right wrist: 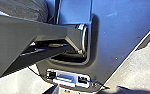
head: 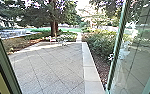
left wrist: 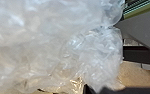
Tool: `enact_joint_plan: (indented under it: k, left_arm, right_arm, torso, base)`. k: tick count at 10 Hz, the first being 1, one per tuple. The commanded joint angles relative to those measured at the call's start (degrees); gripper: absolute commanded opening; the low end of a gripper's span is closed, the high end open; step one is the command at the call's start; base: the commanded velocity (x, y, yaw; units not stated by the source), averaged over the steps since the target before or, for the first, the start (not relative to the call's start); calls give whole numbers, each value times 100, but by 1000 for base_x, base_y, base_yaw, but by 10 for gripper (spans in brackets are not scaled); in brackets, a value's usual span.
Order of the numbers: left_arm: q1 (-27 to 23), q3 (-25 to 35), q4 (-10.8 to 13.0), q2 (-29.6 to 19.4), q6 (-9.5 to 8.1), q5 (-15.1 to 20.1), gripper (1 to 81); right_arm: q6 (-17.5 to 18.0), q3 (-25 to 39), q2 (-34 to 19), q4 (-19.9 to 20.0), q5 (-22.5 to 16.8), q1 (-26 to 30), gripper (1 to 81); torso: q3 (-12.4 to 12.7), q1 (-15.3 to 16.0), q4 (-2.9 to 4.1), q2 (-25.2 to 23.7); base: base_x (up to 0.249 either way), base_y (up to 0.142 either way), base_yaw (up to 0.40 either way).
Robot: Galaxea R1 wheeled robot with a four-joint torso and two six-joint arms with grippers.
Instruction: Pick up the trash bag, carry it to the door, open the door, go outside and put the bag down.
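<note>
1. The translucent white plastic trash bag (left wrist: 96,55) is seen in the left wrist view, bulging across the left and centre, with a pinched neck at upper right. The step in hand is judged to be the carry out through the doorway.
2. Whether the left gripper (left wrist: 101,90) is clamped on the bag cannot be told; the grip is best left undisturbed until the bag is set down. The state of the right gripper (right wrist: 88,91) cannot be told either.
3. A grey, wrinkled bulge (right wrist: 23,8) at upper left of the right wrist view is probably the same bag; it should be held clear of the robot's dark arm and body, as thin film could be snagged or torn.
4. In the head view, the green-edged glass door panel (head: 138,47) slants down the right, and the dark green frame post (head: 3,57) down the left. A slow, centred pass is called for, with the bag's bulk kept off both.
5. Beyond, grey paving (head: 53,65) fills the lower middle, the pale stone border (head: 89,67) to its right. The bag should be lowered onto level paving, away from the green shrubs (head: 101,42).
</note>
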Motion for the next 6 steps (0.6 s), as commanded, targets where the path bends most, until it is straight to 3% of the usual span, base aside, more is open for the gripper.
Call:
enact_joint_plan:
  k: [1, 6]
  left_arm:
    - [-210, 21, 7, 1, -8, 408, 10]
    - [-201, 21, 7, 1, -8, 408, 10]
  right_arm:
    - [-83, 84, 123, -26, -393, 266, 811]
    - [-83, 75, 123, -18, -393, 266, 811]
  torso:
    - [0, 5, 0, 0]
    - [2, 5, 0, -4]
  base:
    - [92, 0, 0]
    - [91, 0, 0]
